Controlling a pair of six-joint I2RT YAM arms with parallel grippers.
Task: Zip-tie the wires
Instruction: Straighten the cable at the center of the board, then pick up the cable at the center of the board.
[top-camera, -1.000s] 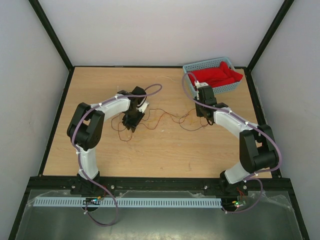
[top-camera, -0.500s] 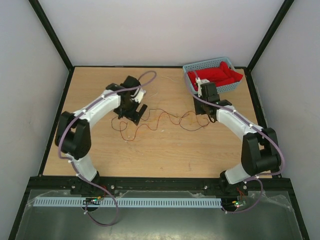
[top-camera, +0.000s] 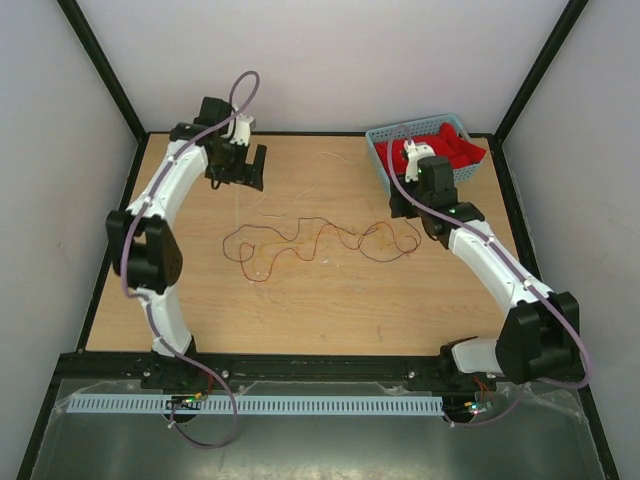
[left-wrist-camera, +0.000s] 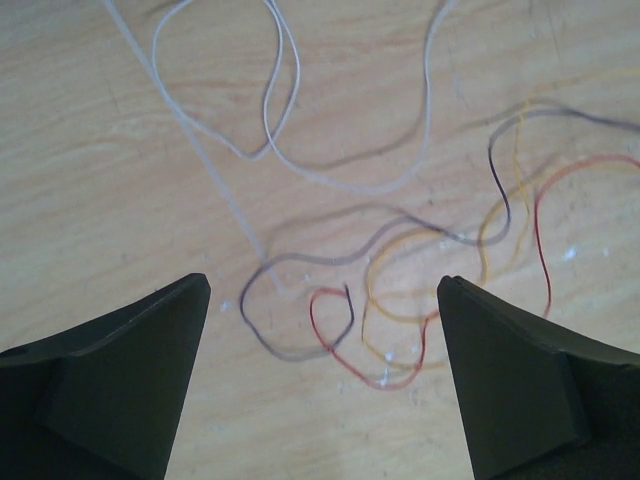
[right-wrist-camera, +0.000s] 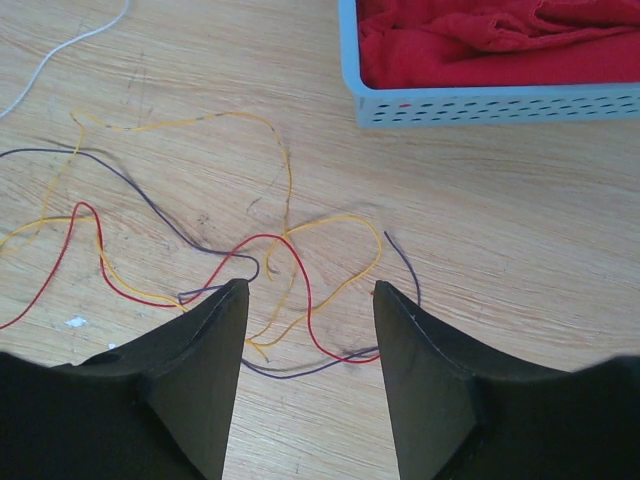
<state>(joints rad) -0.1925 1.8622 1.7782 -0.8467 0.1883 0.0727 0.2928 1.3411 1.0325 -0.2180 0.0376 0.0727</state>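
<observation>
The wires (top-camera: 300, 245), thin red, orange and dark strands, lie loosely curled across the middle of the table. My left gripper (top-camera: 245, 165) hangs open near the far left edge, away from them. In the left wrist view the wires' (left-wrist-camera: 384, 386) left ends show on the wood between the wide-open left gripper (left-wrist-camera: 325, 288), which holds nothing. My right gripper (top-camera: 405, 205) is open well above the right end. In the right wrist view the wires (right-wrist-camera: 306, 300) loop on the table between the empty right gripper (right-wrist-camera: 310, 288).
A blue basket (top-camera: 385, 170) with a red cloth (top-camera: 440, 150) stands at the back right, close behind the right gripper; it also shows in the right wrist view as basket (right-wrist-camera: 480, 103). A thin white strand (left-wrist-camera: 270, 130) curls on the wood beyond the wires.
Both grippers opened. The left arm swung from the wires' left end to the far left back. The right arm drew back toward the basket. The wires settled flat.
</observation>
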